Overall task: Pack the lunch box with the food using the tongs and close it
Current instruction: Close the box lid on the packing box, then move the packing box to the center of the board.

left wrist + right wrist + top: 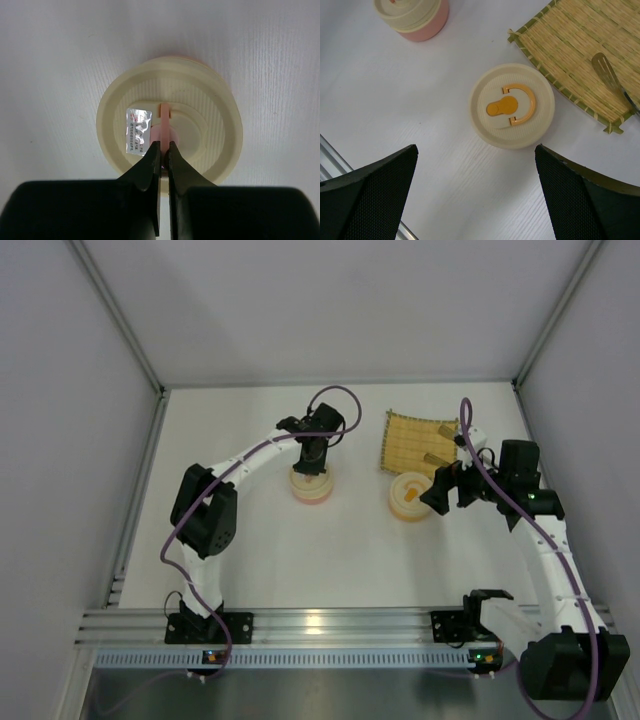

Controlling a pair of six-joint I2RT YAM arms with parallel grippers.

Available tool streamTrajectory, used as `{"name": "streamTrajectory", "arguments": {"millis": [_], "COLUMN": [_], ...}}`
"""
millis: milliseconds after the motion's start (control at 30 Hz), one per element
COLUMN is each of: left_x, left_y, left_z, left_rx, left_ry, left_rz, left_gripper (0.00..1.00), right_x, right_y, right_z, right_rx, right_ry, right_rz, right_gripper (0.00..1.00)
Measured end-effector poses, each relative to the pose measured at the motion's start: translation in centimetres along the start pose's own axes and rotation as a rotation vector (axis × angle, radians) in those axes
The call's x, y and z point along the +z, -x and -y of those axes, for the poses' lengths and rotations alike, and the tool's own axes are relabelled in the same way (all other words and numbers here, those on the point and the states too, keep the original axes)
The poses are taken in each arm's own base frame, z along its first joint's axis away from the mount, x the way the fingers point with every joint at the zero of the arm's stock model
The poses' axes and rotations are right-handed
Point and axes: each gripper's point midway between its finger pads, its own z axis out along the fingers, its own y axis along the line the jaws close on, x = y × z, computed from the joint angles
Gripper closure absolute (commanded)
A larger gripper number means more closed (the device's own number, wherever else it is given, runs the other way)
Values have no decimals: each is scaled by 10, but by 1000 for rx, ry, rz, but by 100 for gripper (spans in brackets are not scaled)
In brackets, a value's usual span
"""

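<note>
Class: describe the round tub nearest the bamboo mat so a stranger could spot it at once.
Find the tan bamboo mat towards the back of the table, right of centre. Just off its near edge sits a round cream tub. Unlike the pink-based tub that the left gripper pinches, it has an orange loop handle.

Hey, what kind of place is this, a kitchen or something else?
Probably a robot test cell, not a kitchen: a white table walled by plain grey panels, with a left arm and right arm mounted on a metal rail.
</note>
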Motion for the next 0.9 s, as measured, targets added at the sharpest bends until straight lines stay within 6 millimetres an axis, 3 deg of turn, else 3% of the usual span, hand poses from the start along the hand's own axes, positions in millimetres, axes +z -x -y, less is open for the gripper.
{"name": "streamTrajectory", "arguments": {"millis": [667, 900], "left_x": [2, 0], "left_y": [-1, -6], "left_z": [3, 12], "left_rx": [32, 72], "left_ry": [5, 10], "left_rz": [7, 17], "left_gripper": [100, 100], "right_x": [1, 1], "right_y": [-3, -4], "right_z": [0, 0], "right_rx": [4, 5], "right_ry": [1, 1], "right_rz": [-5, -6], "right_gripper": [1, 1]}}
